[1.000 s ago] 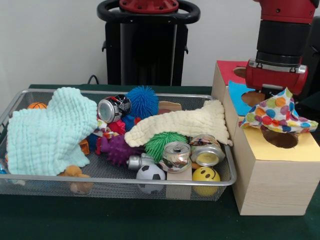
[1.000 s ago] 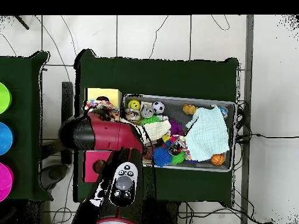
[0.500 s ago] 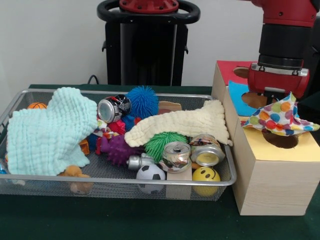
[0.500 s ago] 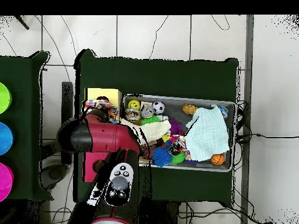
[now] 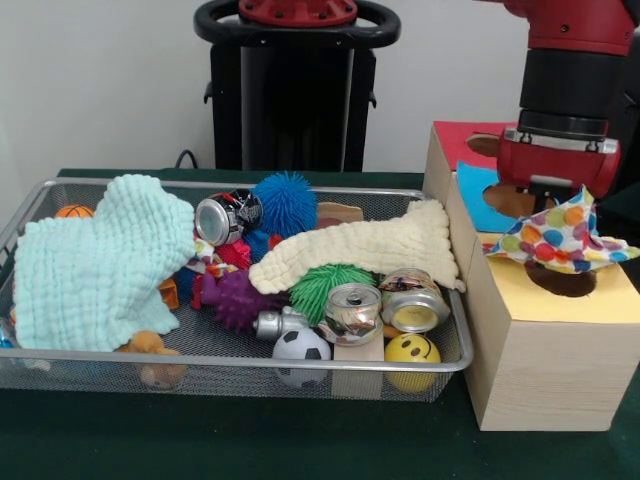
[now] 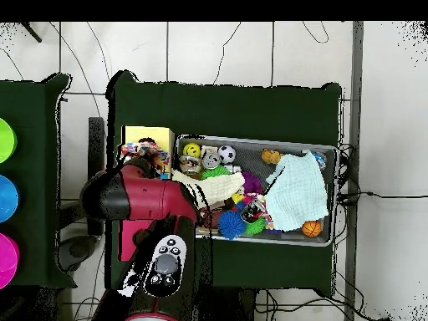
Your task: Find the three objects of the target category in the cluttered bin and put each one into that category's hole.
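Note:
My gripper (image 5: 568,205) hangs over the yellow-faced wood box (image 5: 525,285) and is shut on a white cloth with coloured dots (image 5: 558,236). The cloth is pinched up into a peak and drapes over the far part of the round hole (image 5: 563,282), whose near edge shows below it. In the overhead view the cloth (image 6: 142,151) shows beside the arm on the yellow box (image 6: 147,134). The wire mesh bin (image 5: 250,356) stands left of the boxes. A scrap of red and orange printed fabric (image 5: 212,264) peeks out under the mint-green cloth (image 5: 95,262).
A cream knit cloth (image 5: 360,248) lies across the bin's middle behind a green spiky ball, cans (image 5: 352,310), a soccer ball (image 5: 301,349) and a smiley ball (image 5: 412,350). The blue-faced box (image 5: 478,202) and red-faced box (image 5: 458,140) stand behind the yellow one.
The gripper has shifted slightly right and lowered the dotted cloth a little over the yellow box's hole. The bin's contents have not moved.

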`<action>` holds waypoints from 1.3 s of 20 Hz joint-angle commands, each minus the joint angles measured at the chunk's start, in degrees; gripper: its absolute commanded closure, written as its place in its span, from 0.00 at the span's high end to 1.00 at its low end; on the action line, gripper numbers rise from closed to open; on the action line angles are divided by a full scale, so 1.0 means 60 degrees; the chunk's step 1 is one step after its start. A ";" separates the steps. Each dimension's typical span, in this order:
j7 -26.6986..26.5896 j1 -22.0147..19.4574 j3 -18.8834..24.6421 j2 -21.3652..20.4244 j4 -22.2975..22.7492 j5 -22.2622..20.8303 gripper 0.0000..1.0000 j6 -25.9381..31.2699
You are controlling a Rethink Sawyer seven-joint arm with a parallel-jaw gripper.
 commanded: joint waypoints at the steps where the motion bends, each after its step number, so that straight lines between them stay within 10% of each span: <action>1: 0.1759 -0.0345 0.0553 0.1353 0.0557 0.0037 0.00 -0.1012; 26: 0.1650 -0.0168 0.0484 0.1876 -0.0084 0.0354 0.00 -0.0858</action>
